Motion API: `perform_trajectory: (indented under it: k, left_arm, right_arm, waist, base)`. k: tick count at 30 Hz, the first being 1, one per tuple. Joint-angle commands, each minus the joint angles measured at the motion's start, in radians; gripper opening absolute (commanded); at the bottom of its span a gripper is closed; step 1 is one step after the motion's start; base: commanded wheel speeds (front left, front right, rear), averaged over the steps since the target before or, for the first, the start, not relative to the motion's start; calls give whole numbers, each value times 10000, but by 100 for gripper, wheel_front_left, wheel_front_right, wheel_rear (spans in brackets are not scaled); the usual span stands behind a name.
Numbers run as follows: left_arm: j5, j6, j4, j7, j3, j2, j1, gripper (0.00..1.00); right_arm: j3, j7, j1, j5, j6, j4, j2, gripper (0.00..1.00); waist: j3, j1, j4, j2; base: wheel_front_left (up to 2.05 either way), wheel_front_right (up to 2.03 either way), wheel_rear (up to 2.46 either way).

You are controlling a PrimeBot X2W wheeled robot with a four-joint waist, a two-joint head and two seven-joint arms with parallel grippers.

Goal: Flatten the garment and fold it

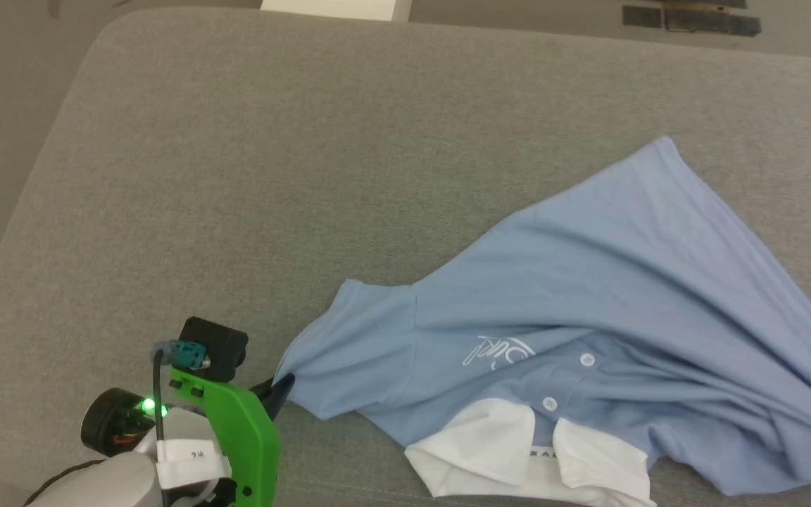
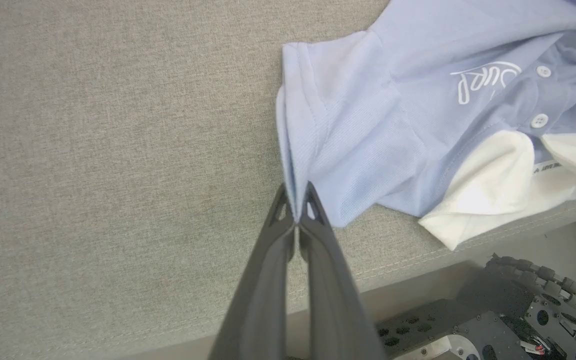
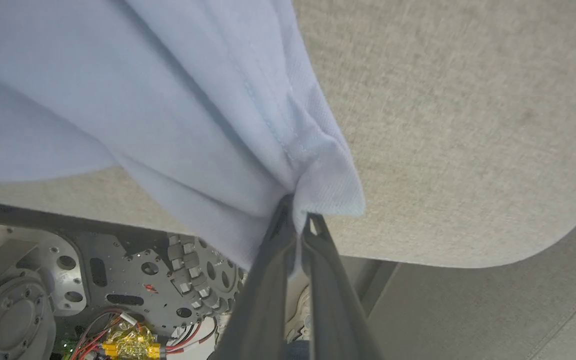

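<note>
- Garment (image 1: 588,296) lay rumpled on grey cushion (image 1: 236,176), right of head frame, its sleeve pointing lower left.
- Left gripper (image 1: 280,389) was clenched on that sleeve's edge; right gripper (image 3: 299,220) was clenched on a stitched corner.

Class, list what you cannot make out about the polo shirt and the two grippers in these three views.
Head view: the garment runs off the right and bottom edges, cutting off its other sleeve.
Head view: the left gripper is mostly hidden by its green mount.
Right wrist view: which part the right gripper pinches; bunched cloth hides it.
Left wrist view: neck label lettering too small to read.
</note>
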Motion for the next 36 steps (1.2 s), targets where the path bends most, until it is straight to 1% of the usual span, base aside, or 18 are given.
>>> perform_trajectory:
  k: [1,6,7,8,11,15,19,22,25,30,36]
  left_arm:
    - [-100,72,54,-98,28,-84,98,0]
    - [-74,24,129,-97,-1,-181,20,0]
    - [-62,11,141,-99,-6,-190,2,0]
    - [-44,-2,152,-109,-8,-203,-22,0]
    - [40,-33,147,-124,-17,-226,-117,0]
    - [202,-48,8,-127,-24,-254,-298,0]
    - [378,24,-325,-142,20,-276,-499,0]
    - [597,-8,-563,-158,11,-324,-735,0]
    - [812,-49,-749,-198,15,-409,-986,0]
    - [1136,-103,-1029,-301,4,-668,-1380,0]
    - [1377,-144,-1155,-421,-79,-1047,-1656,0]
  right_arm:
    - [-195,165,274,-223,-15,-159,203,0]
    - [-746,608,682,-645,-15,-919,830,0]
    - [-830,632,663,-669,-15,-1066,878,79]
    - [-911,675,624,-661,-15,-1260,899,100]
    - [-1076,881,475,-500,-15,-1826,774,100]
    - [-1368,1266,-90,113,-15,-2686,461,100]
    - [-1264,1695,-1290,457,-15,-3628,72,100]
    - [-918,2013,-2598,590,-15,-3908,45,100]
    - [-456,2378,-3905,504,-15,-3765,95,100]
    - [445,3023,-6004,29,-15,-2903,116,100]
    - [1195,3376,-7704,-656,-15,-1656,211,100]
  waist:
    - [-121,1,-113,0]
    - [-81,1,-67,0]
    - [-67,1,-54,0]
    - [-38,1,-30,0]
    - [72,1,69,0]
    - [347,1,296,0]
    - [861,1,619,0]
    - [1350,1,1003,0]
    - [1834,1,1429,0]
    - [2668,1,2170,0]
    - [3329,1,2813,0]
  base:
    - [0,0,0]
    - [0,0,0]
    - [0,0,0]
    - [0,0,0]
    - [0,0,0]
    - [0,0,0]
    - [0,0,0]
    - [0,0,0]
    - [0,0,0]
    - [0,0,0]
    - [0,0,0]
